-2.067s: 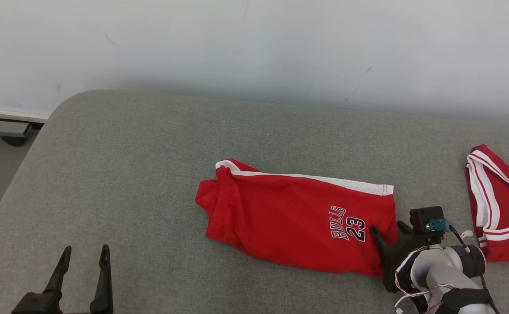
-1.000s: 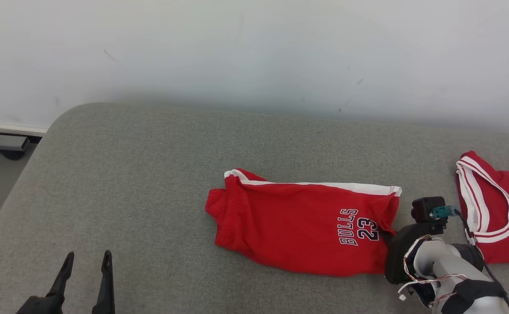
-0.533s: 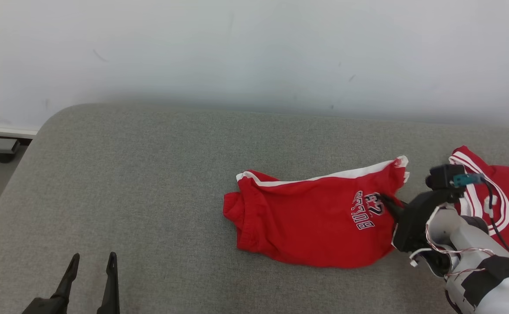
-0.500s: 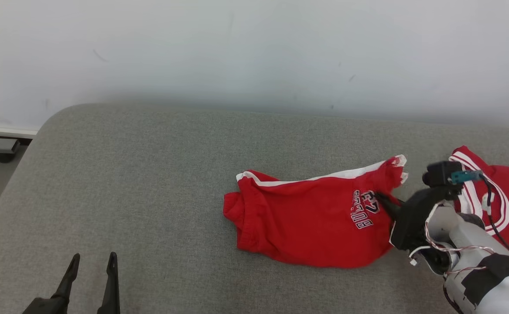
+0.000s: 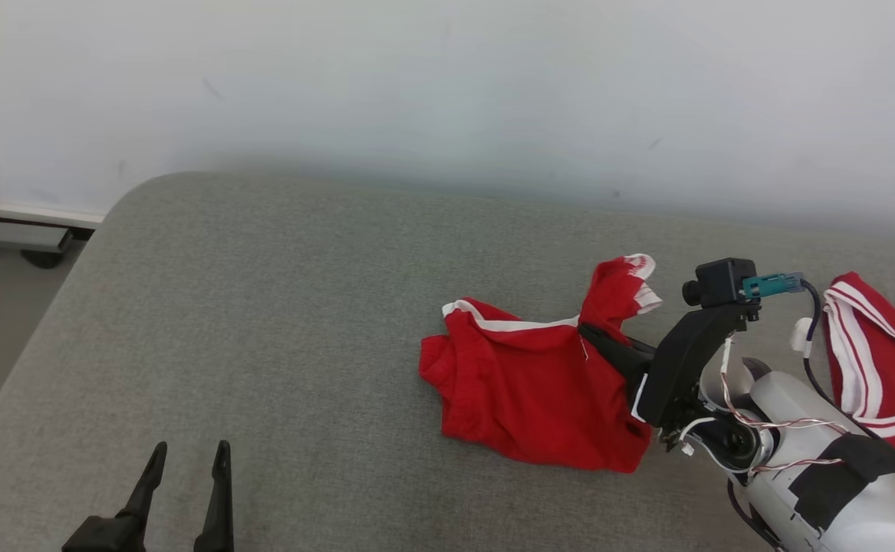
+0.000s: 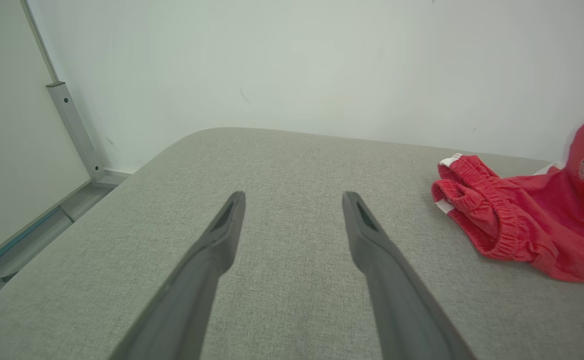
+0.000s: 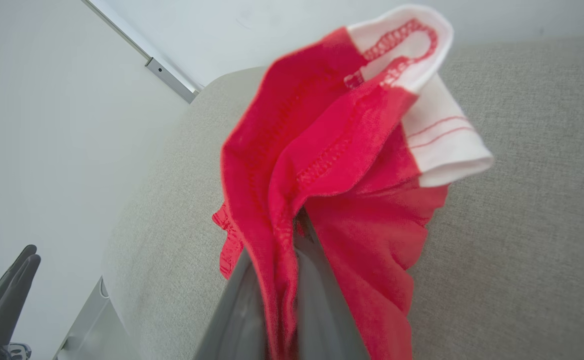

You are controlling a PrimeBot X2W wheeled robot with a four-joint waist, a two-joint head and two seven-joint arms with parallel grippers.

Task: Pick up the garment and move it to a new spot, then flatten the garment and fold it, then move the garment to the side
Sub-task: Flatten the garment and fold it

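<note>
The garment (image 5: 524,383) is a pair of red shorts with white trim, lying on the grey cushioned surface (image 5: 263,307) right of centre. My right gripper (image 5: 589,333) is shut on its right hem end and holds that end raised, so the cloth bunches and drapes below. In the right wrist view the red fabric (image 7: 332,150) is pinched between the fingers (image 7: 322,300), with the white hem curling above. My left gripper (image 5: 191,446) hangs open at the lower left, well apart from the shorts. Its spread fingers (image 6: 211,260) hold nothing, and the waistband end of the garment (image 6: 492,225) lies to their right.
A second red piece with white stripes (image 5: 884,368) lies at the far right, behind my right forearm. A pale wall runs along the back. The cushion's rounded left edge drops to the floor, where a metal rail (image 5: 18,230) sits.
The right gripper has lifted the garment's right end up and carried it leftward over the rest, bunching the cloth and hiding the print. The head view has shifted. The left gripper stays open.
</note>
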